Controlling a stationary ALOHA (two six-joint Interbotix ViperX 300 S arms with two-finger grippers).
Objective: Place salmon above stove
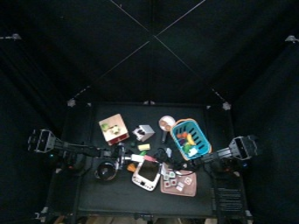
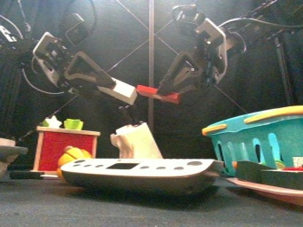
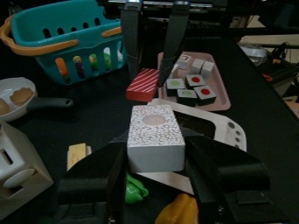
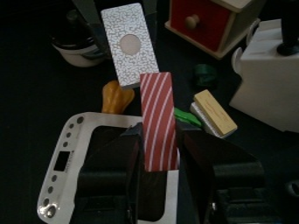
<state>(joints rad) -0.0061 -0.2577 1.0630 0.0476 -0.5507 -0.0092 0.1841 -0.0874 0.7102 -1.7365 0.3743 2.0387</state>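
Observation:
The salmon [image 4: 158,114], a red slab with white stripes, is held in my shut right gripper [image 4: 158,147] in the air over the white toy stove. It also shows in the front view [image 2: 155,91] and in the left wrist view [image 3: 143,84]. My left gripper [image 3: 155,150] is shut on a white speckled block with a pink circle [image 3: 155,133], which hangs just beyond the salmon's tip [image 4: 126,35]. A wooden box with a red drawer stands at the table's back left, apart from both grippers; it also shows in the front view [image 2: 66,149] and in the right wrist view [image 4: 208,19].
A teal basket [image 1: 191,139] stands at the right [image 3: 65,44]. A pink tray of sushi pieces [image 3: 193,79] lies near the front. A white appliance [image 4: 271,66], a tan piece [image 4: 214,112] and small green and orange foods lie around the stove.

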